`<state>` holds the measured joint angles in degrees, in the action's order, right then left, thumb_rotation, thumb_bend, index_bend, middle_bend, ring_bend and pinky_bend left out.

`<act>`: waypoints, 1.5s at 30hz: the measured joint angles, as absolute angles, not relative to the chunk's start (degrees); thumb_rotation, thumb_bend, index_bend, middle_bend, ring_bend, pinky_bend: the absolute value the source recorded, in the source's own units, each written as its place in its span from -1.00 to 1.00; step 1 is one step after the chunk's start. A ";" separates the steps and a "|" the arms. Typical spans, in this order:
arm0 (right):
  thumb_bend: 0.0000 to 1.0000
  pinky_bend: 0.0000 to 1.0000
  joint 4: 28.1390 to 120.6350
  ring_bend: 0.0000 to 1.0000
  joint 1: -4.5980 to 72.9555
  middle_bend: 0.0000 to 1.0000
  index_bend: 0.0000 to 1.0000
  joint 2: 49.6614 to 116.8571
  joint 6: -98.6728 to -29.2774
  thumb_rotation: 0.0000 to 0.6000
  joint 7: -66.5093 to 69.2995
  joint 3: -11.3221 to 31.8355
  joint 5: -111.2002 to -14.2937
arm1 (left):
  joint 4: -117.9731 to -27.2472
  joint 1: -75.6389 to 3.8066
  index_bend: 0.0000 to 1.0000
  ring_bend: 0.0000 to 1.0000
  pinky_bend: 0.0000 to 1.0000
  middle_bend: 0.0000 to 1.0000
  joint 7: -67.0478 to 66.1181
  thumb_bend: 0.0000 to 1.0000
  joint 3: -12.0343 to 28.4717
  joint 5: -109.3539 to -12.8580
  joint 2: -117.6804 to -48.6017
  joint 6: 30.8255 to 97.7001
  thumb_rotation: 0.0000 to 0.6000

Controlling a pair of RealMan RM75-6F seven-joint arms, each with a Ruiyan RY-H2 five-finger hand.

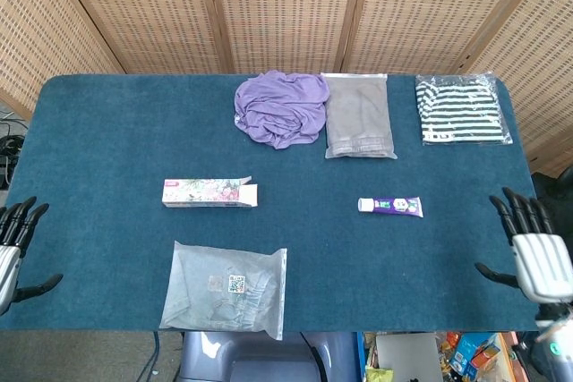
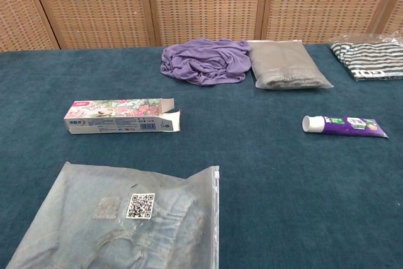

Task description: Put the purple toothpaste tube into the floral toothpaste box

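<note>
- At the near edge of the blue table (image 1: 107,131), the right arm is already moving in: the task is judged to be at its very start, with neither task item touched.
- Lying toward 7 o'clock on the table, a bagged pair of jeans (image 1: 224,288) is the largest item near the robot; a purple cloth (image 1: 279,107), a grey bagged garment (image 1: 358,115) and a striped bagged garment (image 1: 463,110) line the far side from 12 to 2 o'clock.
- The floral toothpaste box (image 1: 209,192) rests left of centre, its flap open toward 3 o'clock.
- The purple toothpaste tube (image 1: 390,206) lies flat at the box's 3 o'clock, well apart from it, white cap pointing at the box.
- The right hand (image 1: 535,252) moves in at the table's 4 o'clock edge, fingers spread apart, holding nothing; it is nearer the tube, so a reach toward 10 o'clock and a grasp of the tube looks the likely next need.
- The left hand (image 1: 12,252) shows at the 8 o'clock edge, fingers apart and empty; steadying the box would plausibly fall to it.
</note>
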<state>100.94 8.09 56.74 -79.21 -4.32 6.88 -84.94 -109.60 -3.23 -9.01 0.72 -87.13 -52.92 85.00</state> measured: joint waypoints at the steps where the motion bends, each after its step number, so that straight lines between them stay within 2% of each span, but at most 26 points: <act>1: -1.00 -1.00 100.46 -1.00 9.32 -0.99 -0.98 56.88 -77.31 1.00 -3.78 7.32 -84.40 | -109.49 -3.51 -1.00 -1.00 -1.00 -1.00 -9.33 -0.91 0.91 -86.77 -53.15 84.62 1.00; 4: -1.00 -0.97 98.33 -0.95 13.71 -0.82 -0.86 57.70 -70.33 1.00 -2.20 8.84 -81.89 | -109.04 -4.39 -1.00 -1.00 -1.00 -1.00 -10.49 -0.91 1.46 -85.70 -54.15 83.48 1.00; 6: -1.00 -0.82 96.26 -0.80 16.98 -0.61 -0.70 58.89 -65.07 1.00 -1.77 9.95 -79.08 | -108.82 -4.87 -1.00 -1.00 -1.00 -1.00 -11.56 -0.91 1.85 -84.65 -54.83 82.87 1.00; 9: -0.99 -0.60 92.83 -0.59 21.35 -0.41 -0.53 61.76 -58.80 1.00 -2.49 11.59 -73.14 | -108.66 -5.44 -1.00 -1.00 -1.00 -1.00 -12.95 -0.91 2.46 -82.87 -55.60 82.21 1.00; 11: -0.95 -0.55 90.41 -0.54 23.73 -0.35 -0.47 64.32 -56.79 1.00 -3.68 12.54 -69.26 | -108.59 -5.70 -1.00 -1.00 -1.00 -1.00 -13.38 -0.91 2.76 -81.85 -55.87 81.84 1.00; 14: -0.78 -0.50 86.42 -0.48 27.28 -0.29 -0.39 69.24 -54.90 1.00 -6.80 13.90 -63.63 | -108.45 -6.15 -1.00 -1.00 -1.00 -1.00 -14.32 -0.91 3.16 -80.21 -56.24 81.12 1.00; 16: -0.70 -0.47 84.06 -0.45 29.27 -0.26 -0.37 72.12 -54.07 1.00 -9.42 14.59 -60.40 | -108.38 -6.52 -1.00 -1.00 -1.00 -1.00 -15.13 -0.91 3.37 -79.26 -56.50 80.57 1.00; 20: -0.68 -0.47 81.90 -0.44 31.85 -0.25 -0.36 76.06 -53.34 1.00 -14.00 14.88 -56.43 | -108.44 -6.90 -1.00 -1.00 -1.00 -1.00 -15.70 -0.91 3.67 -78.09 -56.66 80.17 1.00; 30: -0.48 -0.47 77.43 -0.43 34.22 -0.23 -0.33 81.72 -52.41 1.00 -17.51 12.82 -54.38 | -108.25 -7.56 -1.00 -1.00 -1.00 -1.00 -15.81 -0.91 3.79 -76.56 -56.68 79.27 1.00; 45: -0.44 -0.47 68.43 -0.43 35.39 -0.22 -0.32 89.27 -53.15 1.00 -18.64 10.51 -56.14 | -108.10 -7.75 -1.00 -1.00 -1.00 -1.00 -15.16 -0.91 3.66 -76.18 -56.41 79.33 1.00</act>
<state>68.43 35.39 89.27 -53.15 -18.64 10.51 -56.14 -108.10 -7.75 -15.16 3.66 -76.18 -56.41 79.33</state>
